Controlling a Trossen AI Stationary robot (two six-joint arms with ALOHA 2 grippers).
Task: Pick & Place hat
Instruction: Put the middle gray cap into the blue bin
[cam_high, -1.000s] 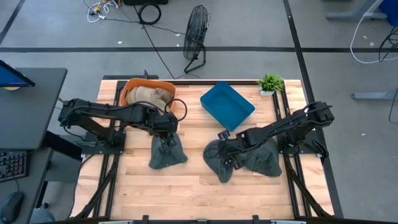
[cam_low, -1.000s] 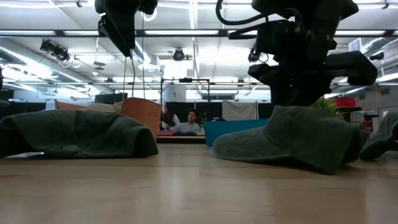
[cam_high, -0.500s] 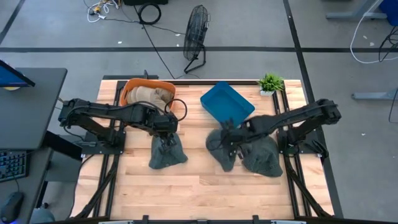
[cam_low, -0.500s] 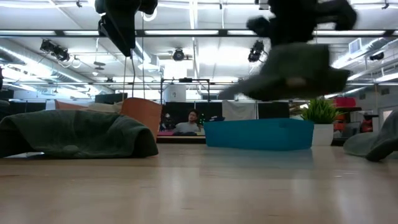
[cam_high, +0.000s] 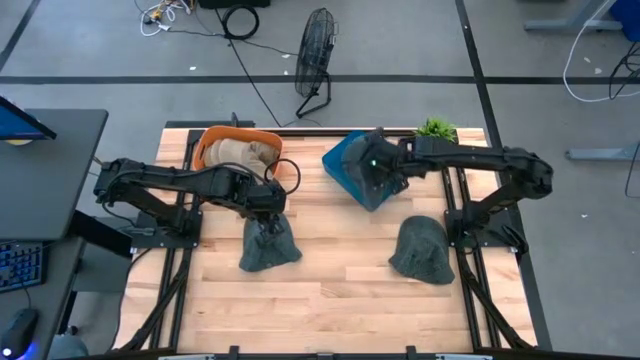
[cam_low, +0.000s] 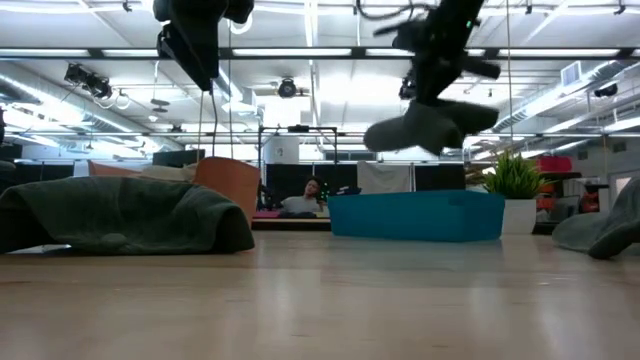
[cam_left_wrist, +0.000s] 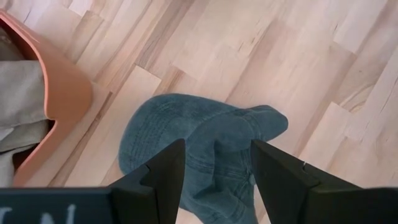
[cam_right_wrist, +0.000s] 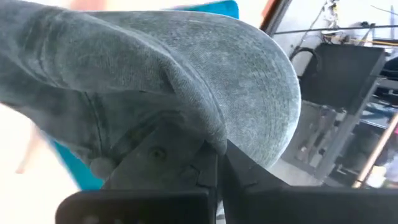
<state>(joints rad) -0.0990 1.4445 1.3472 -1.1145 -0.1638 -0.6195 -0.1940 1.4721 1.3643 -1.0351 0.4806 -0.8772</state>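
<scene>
Lifted off the bench since a second ago, the grey hat (cam_high: 374, 180) now hangs clamped in the right gripper (cam_high: 381, 172) above the blue bin (cam_high: 345, 160), release pending, while the left gripper (cam_left_wrist: 212, 163) hovers spread over another hat (cam_high: 268, 245).

right gripper (cam_high: 375, 172) holds hat (cam_high: 377, 186) over blue bin (cam_high: 345, 165) | left gripper (cam_high: 268, 222), apparently open, above second hat (cam_high: 268, 250)
</scene>
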